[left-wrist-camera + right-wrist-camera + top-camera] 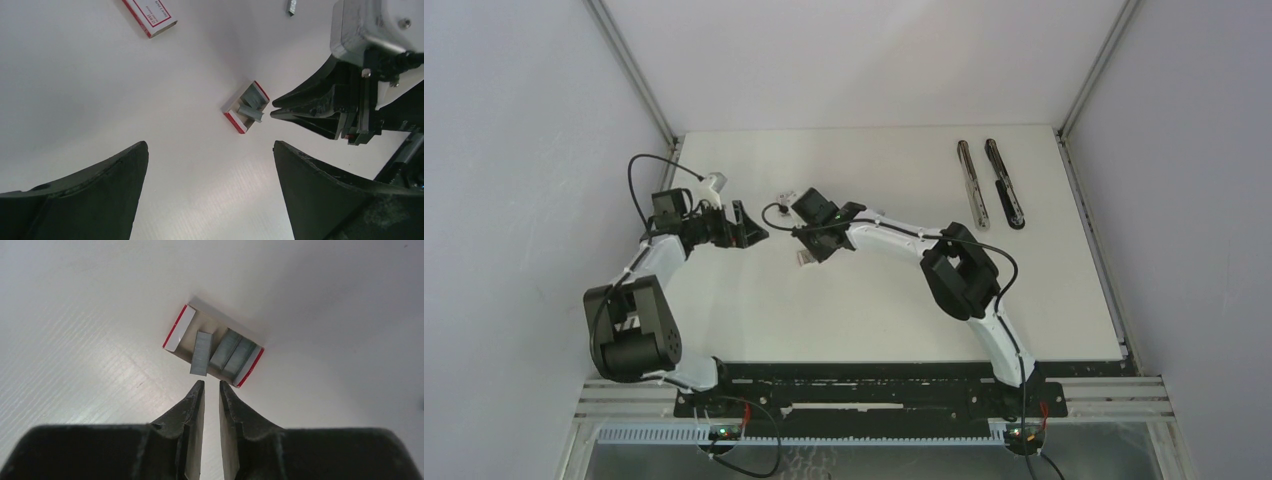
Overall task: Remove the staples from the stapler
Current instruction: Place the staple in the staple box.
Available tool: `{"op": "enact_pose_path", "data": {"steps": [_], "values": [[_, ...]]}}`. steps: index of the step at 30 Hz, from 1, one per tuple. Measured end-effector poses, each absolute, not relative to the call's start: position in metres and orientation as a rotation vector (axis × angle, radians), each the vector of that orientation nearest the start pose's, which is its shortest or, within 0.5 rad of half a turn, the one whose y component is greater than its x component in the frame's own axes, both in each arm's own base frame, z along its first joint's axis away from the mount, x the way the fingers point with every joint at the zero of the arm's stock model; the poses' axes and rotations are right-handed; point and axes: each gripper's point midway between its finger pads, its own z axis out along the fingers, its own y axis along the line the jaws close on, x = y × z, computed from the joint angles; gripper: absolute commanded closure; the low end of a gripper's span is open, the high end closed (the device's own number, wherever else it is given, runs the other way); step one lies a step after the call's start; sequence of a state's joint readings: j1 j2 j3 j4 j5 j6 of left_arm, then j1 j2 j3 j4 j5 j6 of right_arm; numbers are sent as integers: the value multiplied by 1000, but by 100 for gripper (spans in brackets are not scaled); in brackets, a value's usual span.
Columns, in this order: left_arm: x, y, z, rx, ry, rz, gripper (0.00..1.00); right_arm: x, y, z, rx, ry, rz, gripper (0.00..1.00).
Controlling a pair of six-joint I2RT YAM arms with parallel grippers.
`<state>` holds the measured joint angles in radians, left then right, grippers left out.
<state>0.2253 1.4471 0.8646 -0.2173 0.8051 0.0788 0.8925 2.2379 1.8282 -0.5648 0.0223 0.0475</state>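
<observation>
**Right fingers nearly closed and empty at the staple tray**

Your right fingers (197, 395) stand with only a narrow gap between them, and nothing is in that gap. Their tips sit just short of the near edge of a small open cardboard tray (179, 328) with red-edged white end flaps, which lies flat on the white worktop (874, 310).

The staples (201, 353) are in that tray. One grey strip lies tilted, with its near end sticking out over the tray's edge towards your fingertips. Two more strips lie side by side against the right-hand flap. From the left wrist you can also see a loose grey strip (291, 6) on the worktop beyond the tray.

Your left fingers (115, 170) are spread wide and hold nothing. They hang over bare worktop and face the tray and the right fingers from the side.

A red-and-white box sleeve (150, 17) lies on its own, well apart from the tray. The stapler (1006, 190) shows as two long bars side by side at the far right of the worktop, well away from both arms.
</observation>
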Motion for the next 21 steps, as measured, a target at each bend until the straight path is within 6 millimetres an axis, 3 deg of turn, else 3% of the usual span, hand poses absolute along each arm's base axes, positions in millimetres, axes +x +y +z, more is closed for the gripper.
{"op": "enact_pose_path", "data": {"steps": [12,21], "values": [[365,-75,73,94,2246,-1066,0,321,411,25,-1012,2473,529,85],[392,-112,76,119,2258,-1152,0,323,412,31,-963,2499,658,87]]}}
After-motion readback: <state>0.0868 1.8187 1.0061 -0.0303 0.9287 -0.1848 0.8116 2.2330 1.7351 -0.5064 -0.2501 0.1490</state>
